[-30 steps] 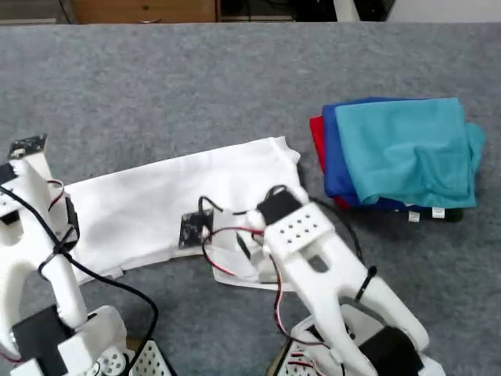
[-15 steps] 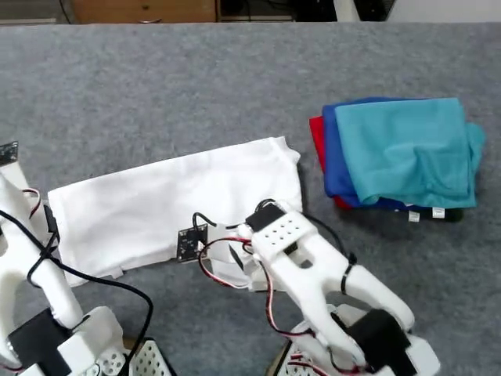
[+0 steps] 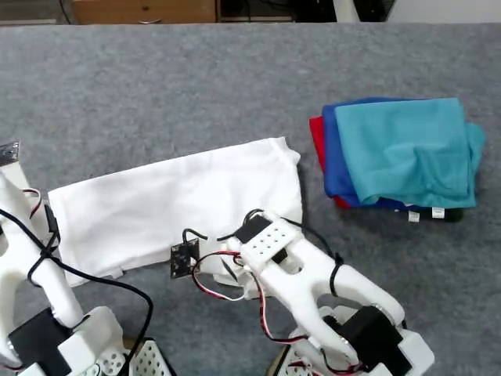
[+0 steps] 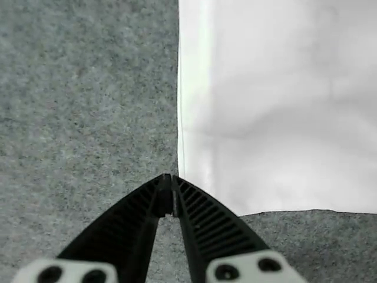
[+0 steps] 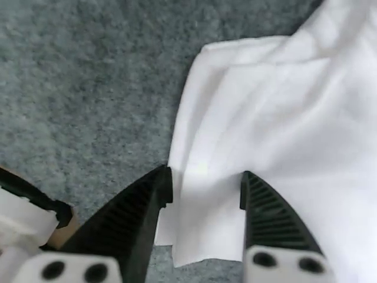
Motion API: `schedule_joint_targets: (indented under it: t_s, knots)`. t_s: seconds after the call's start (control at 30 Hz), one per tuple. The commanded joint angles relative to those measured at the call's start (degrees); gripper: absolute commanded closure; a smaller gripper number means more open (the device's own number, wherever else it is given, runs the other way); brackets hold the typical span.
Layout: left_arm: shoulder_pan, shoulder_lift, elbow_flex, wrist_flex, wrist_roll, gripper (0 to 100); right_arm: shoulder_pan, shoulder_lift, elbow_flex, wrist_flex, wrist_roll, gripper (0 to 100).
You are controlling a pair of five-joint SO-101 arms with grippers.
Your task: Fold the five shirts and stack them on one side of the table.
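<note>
Lowering right end effector [image 5: 206,174] to white shirt [image 3: 180,202]

Soft, even light is coming down from above, keeping the grey table [image 3: 156,94] evenly lit in the high view, with only faint, diffuse shadows lying close under the arms. The white shirt [image 3: 180,200] is glaring brightest: in the left wrist view it is washing out almost to blank white, its creases barely showing, while in the right wrist view its folds are throwing soft grey shadows. The stack [image 3: 399,153] is showing gentle shading in its wrinkles. The left gripper [image 4: 172,180] is catching dull highlights on its black ribs.
</note>
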Motion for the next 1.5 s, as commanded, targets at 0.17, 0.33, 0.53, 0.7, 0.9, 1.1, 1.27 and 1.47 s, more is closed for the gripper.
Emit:
schedule_joint_targets:
  t_s: [0.17, 0.33, 0.53, 0.7, 0.9, 1.1, 1.27, 1.47]
  knots:
    - [-0.3, -1.8, -0.3, -0.1, -0.6, 98, -5.5, 2.2, 4.3, -1.1, -3.3, 95.1]
    - [-0.3, -1.8, -0.4, -0.1, -0.6, 98, -5.1, 2.2, 4.0, -1.1, -3.4, 95.1]
    - [-0.5, -1.8, -0.4, -0.1, -0.6, 98, -5.0, 2.2, 4.0, -1.5, -3.5, 95.4]
    - [-0.5, -1.8, -0.4, -0.1, -0.6, 98, -3.5, 2.1, 3.2, -1.0, -3.5, 99.7]
    - [-0.5, -1.8, -0.4, -0.1, -0.6, 98, 4.1, 2.2, -8.1, 8.3, -3.3, 99.8]
    - [-0.3, -1.8, -0.4, -0.1, -0.6, 98, 7.5, 4.4, -22.6, 18.1, 0.7, 99.8]
    - [-0.4, -1.8, -0.4, -0.1, -0.6, 98, 9.1, 14.5, -36.0, 21.5, 2.3, 99.8]
    - [-0.6, -1.8, -0.3, -0.1, -0.7, 98, 10.6, 29.2, -51.6, 22.5, 4.3, 99.7]
